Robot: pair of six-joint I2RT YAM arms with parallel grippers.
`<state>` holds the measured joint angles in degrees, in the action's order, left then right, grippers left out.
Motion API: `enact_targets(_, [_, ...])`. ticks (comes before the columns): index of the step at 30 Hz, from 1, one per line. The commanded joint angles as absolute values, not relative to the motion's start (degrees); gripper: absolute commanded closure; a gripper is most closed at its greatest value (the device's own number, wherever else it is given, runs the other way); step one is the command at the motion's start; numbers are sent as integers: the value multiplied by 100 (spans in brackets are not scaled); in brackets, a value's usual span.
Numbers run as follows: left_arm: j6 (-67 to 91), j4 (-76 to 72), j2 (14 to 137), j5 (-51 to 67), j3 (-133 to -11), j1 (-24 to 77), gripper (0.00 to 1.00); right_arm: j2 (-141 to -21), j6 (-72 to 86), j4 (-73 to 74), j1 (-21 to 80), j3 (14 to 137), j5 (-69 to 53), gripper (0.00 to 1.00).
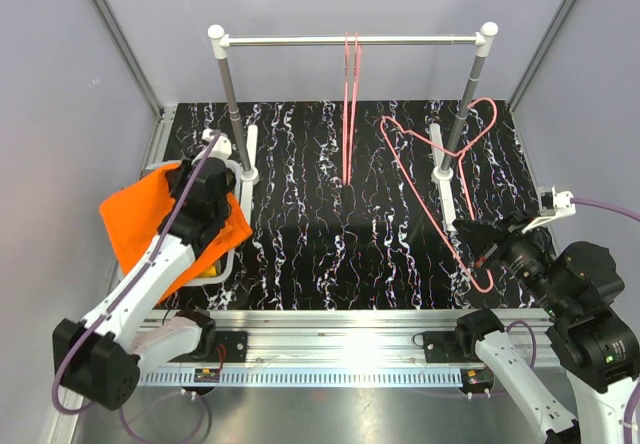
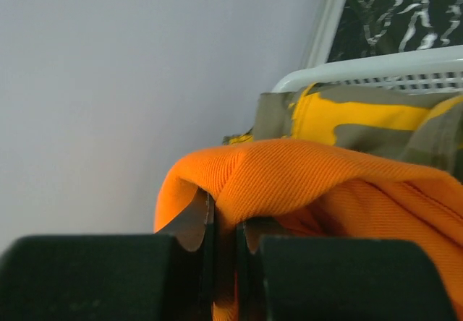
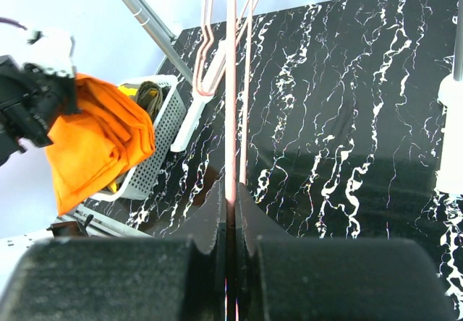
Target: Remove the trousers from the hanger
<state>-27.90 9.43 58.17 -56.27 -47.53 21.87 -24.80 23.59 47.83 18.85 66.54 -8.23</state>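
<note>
Holding orange trousers [image 1: 130, 219] over white basket [image 1: 228, 262], L gripper [image 2: 223, 223] pinched shut on a fabric fold, prob. to drop them in. R gripper [image 3: 230, 202] clamps bare pink hanger [image 1: 440, 144] above table [image 1: 330, 234], right side, well apart from garment; separation judged complete

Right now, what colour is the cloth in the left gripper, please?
The cloth is bright orange, best seen from left wrist.

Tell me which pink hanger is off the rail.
The hanger on the right, slanted over the table with the right gripper shut on its lower end; the other hangers dangle from the middle of the rail.
</note>
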Motion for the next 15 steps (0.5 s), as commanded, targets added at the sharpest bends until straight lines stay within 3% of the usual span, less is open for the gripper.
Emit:
enact_targets(1, [-2628, 186, 6152, -4650, -5036, 2171, 100, -2461, 2338, 4456, 1890, 6767, -923, 100])
enact_targets(6, [-2839, -316, 6853, -4079, -5246, 2048, 100, -2478, 2294, 4491, 1890, 6785, -923, 100])
enact_targets(13, [-2374, 463, 7567, -4219, -5949, 1986, 97, -2470, 2233, 4474, 1890, 6680, -923, 100])
enact_targets(14, [-2121, 614, 7515, -4149, -6028, 1978, 70, -2487, 2198, 4474, 1890, 6662, -923, 100])
enact_targets(15, [-2022, 754, 7462, -4166, -6203, 1978, 55, -2505, 2171, 4482, 1890, 6671, -932, 100])
